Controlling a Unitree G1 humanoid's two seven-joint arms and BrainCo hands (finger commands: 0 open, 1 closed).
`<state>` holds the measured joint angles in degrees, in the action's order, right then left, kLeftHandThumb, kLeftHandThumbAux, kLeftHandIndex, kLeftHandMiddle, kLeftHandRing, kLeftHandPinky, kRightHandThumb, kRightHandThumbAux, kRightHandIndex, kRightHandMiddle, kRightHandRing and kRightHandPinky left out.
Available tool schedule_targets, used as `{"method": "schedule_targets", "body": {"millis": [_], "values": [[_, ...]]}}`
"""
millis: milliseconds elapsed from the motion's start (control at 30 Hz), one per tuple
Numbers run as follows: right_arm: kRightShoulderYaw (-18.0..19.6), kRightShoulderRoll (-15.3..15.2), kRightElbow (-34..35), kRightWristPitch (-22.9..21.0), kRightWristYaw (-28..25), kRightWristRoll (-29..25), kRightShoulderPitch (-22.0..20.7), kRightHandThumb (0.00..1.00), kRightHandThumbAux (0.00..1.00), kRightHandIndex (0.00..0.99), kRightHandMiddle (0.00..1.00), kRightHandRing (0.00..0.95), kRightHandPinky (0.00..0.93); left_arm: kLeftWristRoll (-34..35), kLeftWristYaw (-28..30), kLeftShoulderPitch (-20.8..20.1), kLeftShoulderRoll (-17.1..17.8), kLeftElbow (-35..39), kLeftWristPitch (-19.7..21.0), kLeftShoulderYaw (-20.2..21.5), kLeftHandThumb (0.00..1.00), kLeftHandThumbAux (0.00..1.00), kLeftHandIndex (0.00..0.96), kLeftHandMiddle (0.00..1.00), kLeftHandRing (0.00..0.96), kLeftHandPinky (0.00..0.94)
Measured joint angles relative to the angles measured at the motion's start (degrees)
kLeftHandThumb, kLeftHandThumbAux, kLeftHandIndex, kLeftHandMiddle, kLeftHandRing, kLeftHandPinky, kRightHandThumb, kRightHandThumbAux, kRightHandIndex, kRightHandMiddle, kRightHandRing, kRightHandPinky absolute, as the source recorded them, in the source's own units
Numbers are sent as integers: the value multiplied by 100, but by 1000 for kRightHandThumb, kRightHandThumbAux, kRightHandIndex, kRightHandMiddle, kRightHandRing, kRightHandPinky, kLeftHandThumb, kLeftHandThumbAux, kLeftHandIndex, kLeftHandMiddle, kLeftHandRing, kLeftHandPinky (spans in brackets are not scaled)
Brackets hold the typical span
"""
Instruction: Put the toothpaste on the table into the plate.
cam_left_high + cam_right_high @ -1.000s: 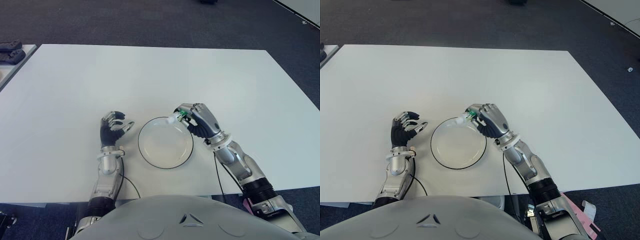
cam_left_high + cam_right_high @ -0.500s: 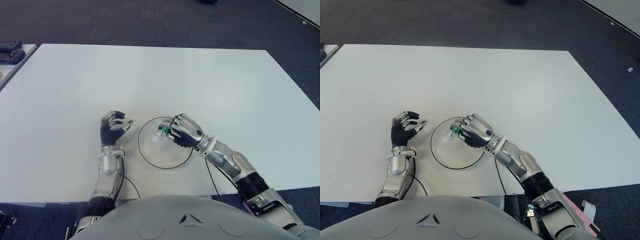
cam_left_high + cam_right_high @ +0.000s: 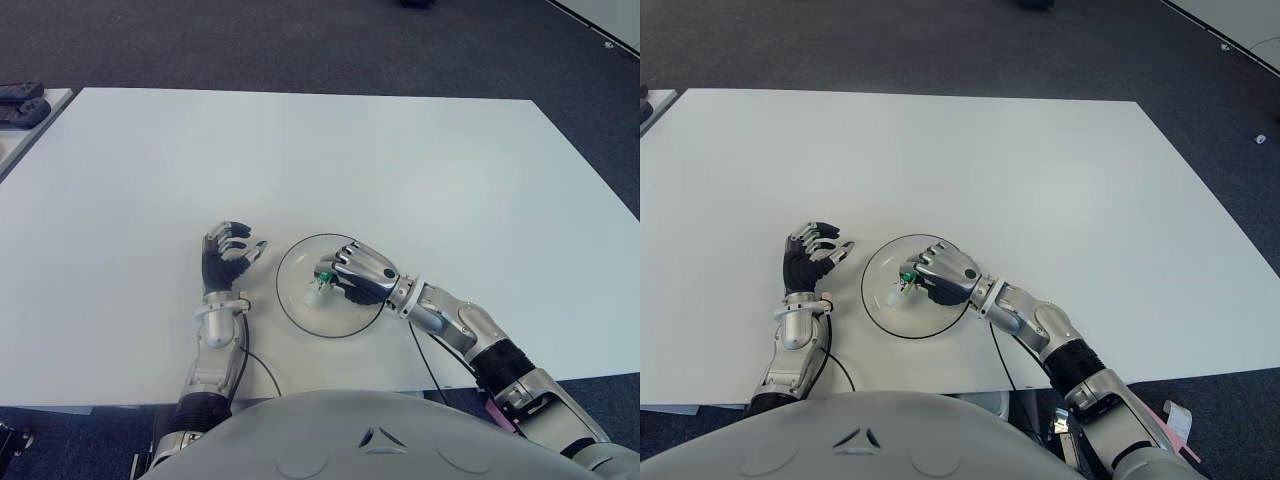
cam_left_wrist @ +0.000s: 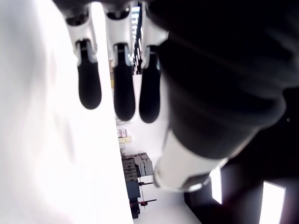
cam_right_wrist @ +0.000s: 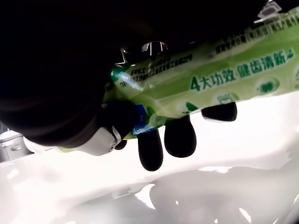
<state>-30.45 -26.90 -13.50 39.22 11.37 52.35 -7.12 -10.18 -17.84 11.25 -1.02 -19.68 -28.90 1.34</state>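
A clear round plate (image 3: 299, 310) with a dark rim sits on the white table (image 3: 320, 160) near the front edge. My right hand (image 3: 352, 277) hovers low over the plate's middle, fingers curled around a green and white toothpaste tube (image 5: 219, 79). The tube's white cap end (image 3: 318, 296) pokes out from the fist toward the plate's left side, close to its surface. The right wrist view shows the fingers (image 5: 150, 149) wrapped under the tube, with the plate just below. My left hand (image 3: 228, 258) stays idle just left of the plate, fingers loosely spread and holding nothing.
Dark controllers (image 3: 22, 102) lie on a side table at the far left. Dark carpet (image 3: 300, 40) lies beyond the table's far edge. Thin cables (image 3: 258, 362) run along both forearms near the front edge.
My right hand has carried the toothpaste from the plate's far right rim inward and down over the plate's middle, rolling so the cap points left. The left hand has not moved.
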Motion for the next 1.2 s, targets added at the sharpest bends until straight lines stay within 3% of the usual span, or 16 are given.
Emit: {"method": "schedule_targets", "body": {"millis": [100, 133, 300, 367, 800, 1200], "values": [[0, 17, -35, 11, -205, -242, 0, 394, 537, 201, 271, 301, 363, 1, 0, -1, 0, -2, 14, 1, 113, 998, 468, 463, 466, 474], [1, 16, -37, 11, -259, -295, 0, 333, 502, 149, 204, 237, 304, 1, 0, -1, 0, -3, 22, 1, 113, 998, 467, 463, 466, 474], [43, -5, 34, -34, -412, -380, 13, 194, 386, 27, 38, 48, 71, 0, 0, -5, 0, -3, 32, 3, 109, 998, 469, 465, 472, 484], [77, -27, 130, -65, -414, -362, 21, 167, 356, 13, 19, 24, 36, 0, 0, -5, 1, 0, 32, 3, 108, 998, 470, 466, 473, 487], [282, -130, 429, -158, -342, -296, 110, 166, 211, 0, 0, 0, 0, 1, 0, -1, 2, 59, 32, 1, 117, 998, 479, 459, 492, 531], [567, -146, 719, -253, -184, -333, 326, 136, 152, 0, 0, 0, 0, -3, 1, 31, 18, 105, 33, -6, 80, 998, 480, 474, 508, 536]]}}
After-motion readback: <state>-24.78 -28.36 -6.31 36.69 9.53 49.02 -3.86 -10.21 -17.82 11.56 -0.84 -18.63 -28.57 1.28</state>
